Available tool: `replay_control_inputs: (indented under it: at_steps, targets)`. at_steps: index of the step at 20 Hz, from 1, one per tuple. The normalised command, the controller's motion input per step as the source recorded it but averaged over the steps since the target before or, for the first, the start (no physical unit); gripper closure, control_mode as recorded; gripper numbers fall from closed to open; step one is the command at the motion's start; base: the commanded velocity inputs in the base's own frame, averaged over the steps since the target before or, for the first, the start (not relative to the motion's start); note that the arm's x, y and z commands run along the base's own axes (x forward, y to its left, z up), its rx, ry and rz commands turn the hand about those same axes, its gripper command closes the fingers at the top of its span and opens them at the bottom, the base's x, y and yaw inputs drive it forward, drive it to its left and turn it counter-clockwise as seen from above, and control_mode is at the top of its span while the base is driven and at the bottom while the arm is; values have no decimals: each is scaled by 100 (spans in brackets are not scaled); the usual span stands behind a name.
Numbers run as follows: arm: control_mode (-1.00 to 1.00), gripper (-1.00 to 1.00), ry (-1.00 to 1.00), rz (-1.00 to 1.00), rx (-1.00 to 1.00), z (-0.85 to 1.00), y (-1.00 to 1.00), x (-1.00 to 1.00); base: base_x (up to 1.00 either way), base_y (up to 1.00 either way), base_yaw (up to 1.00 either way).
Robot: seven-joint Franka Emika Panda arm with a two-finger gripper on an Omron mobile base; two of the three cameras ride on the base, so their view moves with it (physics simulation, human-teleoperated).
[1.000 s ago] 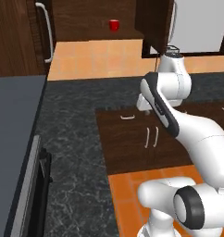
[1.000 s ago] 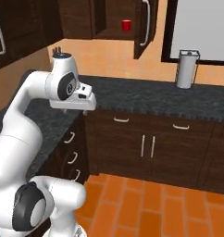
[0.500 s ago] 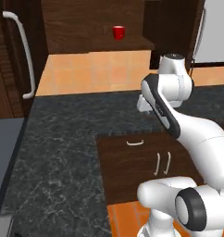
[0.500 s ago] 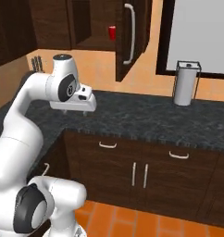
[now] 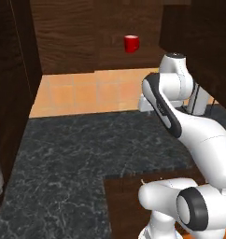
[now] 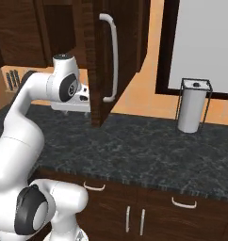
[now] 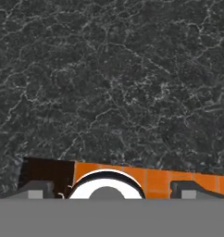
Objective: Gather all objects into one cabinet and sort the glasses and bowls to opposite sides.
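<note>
A small red cup [image 5: 130, 43] stands on the shelf inside the open dark brown wall cabinet [image 5: 68, 37]. The cabinet door [image 6: 93, 56] swings out towards me, its pale curved handle [image 6: 112, 56] facing right. My hand [image 6: 79, 98] hovers above the counter just left of that door, below the shelf and to the right of the cup. In the hand view my gripper [image 7: 114, 189] points down at bare granite, fingers wide apart and open with nothing between them. The black bowl is out of view.
Dark speckled granite counter [image 5: 87, 154] runs under the cabinet, with an orange tiled backsplash [image 5: 87, 93] behind. A paper towel holder [image 6: 193, 106] stands at the right by a window. A knife block [image 6: 12, 80] sits far left. Low cabinet doors [image 6: 134, 219] lie below.
The whole scene has shifted and grown: the base has driven closer to the wall cabinet. The arm keeps the same pose, gripper still open.
</note>
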Motion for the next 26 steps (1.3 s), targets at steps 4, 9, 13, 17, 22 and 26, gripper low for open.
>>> replay_control_inputs:
  at_steps: [4, 9, 13, 17, 22, 26]
  targets:
    - [100, -100, 0, 0, 0, 0, 0, 0, 100, 18, -3]
    - [100, -100, 0, 0, 0, 0, 0, 0, 44, 9, 0]
    - [100, -100, 0, 0, 0, 0, 0, 0, 0, 0, 0]
    - [100, -100, 0, 0, 0, 0, 0, 0, 0, 0, 0]
    - [100, -100, 0, 0, 0, 0, 0, 0, 0, 0, 0]
    - [-100, -100, 0, -1, 4, -1, 0, 0, 0, 1, 0]
